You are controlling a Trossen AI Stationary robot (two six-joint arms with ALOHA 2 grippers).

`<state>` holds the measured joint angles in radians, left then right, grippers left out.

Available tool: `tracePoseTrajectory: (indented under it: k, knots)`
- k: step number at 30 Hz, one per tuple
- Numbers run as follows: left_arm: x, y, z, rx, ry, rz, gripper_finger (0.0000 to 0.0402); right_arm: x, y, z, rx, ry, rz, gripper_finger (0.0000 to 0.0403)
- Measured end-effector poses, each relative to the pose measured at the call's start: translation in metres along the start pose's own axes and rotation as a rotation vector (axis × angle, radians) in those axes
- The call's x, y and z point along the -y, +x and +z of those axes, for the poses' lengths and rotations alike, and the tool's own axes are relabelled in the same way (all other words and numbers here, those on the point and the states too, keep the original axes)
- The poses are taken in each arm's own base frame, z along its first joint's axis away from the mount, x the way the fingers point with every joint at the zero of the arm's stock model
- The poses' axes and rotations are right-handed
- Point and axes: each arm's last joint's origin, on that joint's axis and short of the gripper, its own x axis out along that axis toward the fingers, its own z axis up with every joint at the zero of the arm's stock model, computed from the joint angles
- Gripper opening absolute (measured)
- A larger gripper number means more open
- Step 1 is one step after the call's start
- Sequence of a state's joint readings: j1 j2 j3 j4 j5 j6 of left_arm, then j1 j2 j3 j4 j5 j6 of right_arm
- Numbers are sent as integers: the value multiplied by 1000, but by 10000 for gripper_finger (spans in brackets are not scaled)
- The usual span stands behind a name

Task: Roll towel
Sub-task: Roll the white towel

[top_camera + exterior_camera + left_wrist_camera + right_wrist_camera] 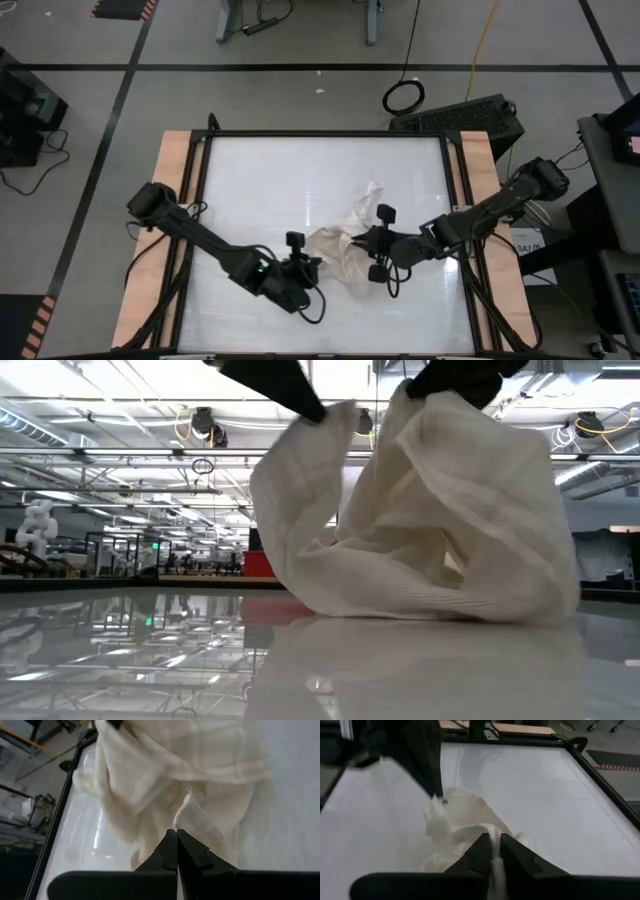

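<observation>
The towel point(338, 248), cream with a faint plaid check, stands crumpled near the middle of the white table. Two peaks of it are held up and its lower folds point(420, 610) lie on the tabletop. A loose end point(372, 193) trails toward the far edge. My left gripper point(316, 264) comes in from the left and is shut on one peak point(335, 420). My right gripper point(360, 240) comes in from the right and is shut on the other peak point(420, 405). The two grippers are close together. My left gripper pinches a thin edge of the towel point(186, 812) between its two fingertips point(170, 842), slanting down from the table's left. The cloth is raised there and falls away below to the table. My right gripper has a bunched fold of the towel point(494, 834) between its two fingers point(479, 851), slanting down from the table's right. Several layers seem gathered there. The cloth hangs slack below, with its lower part on the table.
Black rails point(200, 200) and wooden side boards point(165, 190) frame the white tabletop point(270, 180). Bare tabletop lies on the far and left sides of the towel. A large black box and a cable loop point(404, 97) lie on the floor beyond the far edge.
</observation>
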<state>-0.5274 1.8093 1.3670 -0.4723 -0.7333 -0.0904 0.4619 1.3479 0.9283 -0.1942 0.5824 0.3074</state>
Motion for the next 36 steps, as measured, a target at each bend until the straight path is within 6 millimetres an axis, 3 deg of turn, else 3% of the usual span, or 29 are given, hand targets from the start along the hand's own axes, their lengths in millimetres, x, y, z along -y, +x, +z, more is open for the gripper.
tracePoseTrajectory:
  k: [7, 12, 17, 20, 29, 36]
  knots:
    - [1, 8, 0, -4, 6, -19, 0, 2, 3, -12, -54, 0, -12, 118]
    - [1, 9, -1, -13, 6, -54, 0, 1, 0, -20, -129, -97, 3, 172]
    - [3, 7, -5, -48, 33, -69, 0, -6, 3, -21, -113, -146, 20, 199]
    - [8, -2, -11, -84, 52, -77, 0, -15, 18, -27, -96, -194, -16, 202]
    - [28, -29, -15, -54, 16, -75, 0, -29, 88, -47, -49, -339, -85, 195]
    - [35, -36, -16, -45, -21, -94, 0, -28, 122, -59, -209, -445, -39, 167]
